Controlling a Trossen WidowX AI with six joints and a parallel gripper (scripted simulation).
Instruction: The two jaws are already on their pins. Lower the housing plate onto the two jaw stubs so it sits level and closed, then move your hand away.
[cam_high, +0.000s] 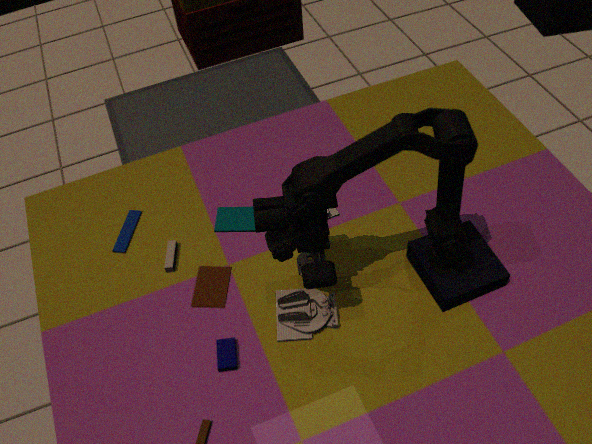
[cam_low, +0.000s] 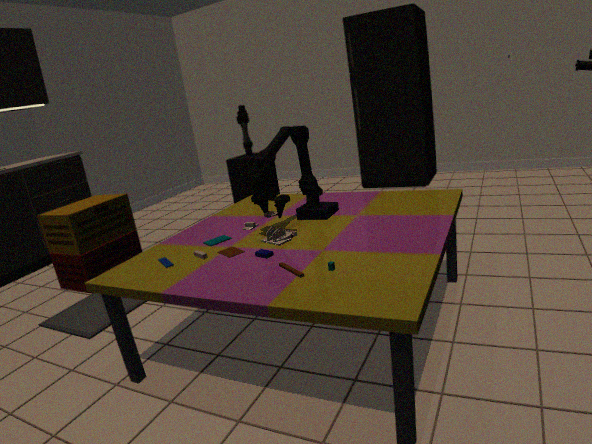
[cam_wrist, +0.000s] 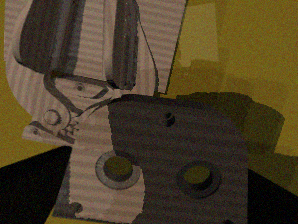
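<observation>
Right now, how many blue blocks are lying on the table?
2. A flat, light-blue one lies near the table's edge; a dark-blue one lies beside the brown square. The arm could hide others.

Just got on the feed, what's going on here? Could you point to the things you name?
The gripper (cam_high: 314, 274) (cam_low: 271, 207) (cam_wrist: 155, 166) is holding the housing plate (cam_wrist: 195, 135) above the table. The jaw assembly (cam_high: 317, 320) (cam_low: 280, 236) (cam_wrist: 90, 105) lies on the table, and the wrist view shows the plate overlapping its near edge. The plate isn't seated on the stubs yet, so lowering it and letting go are still to do.

Bent arm, claw low; fingers wide, clamped around something
</observation>
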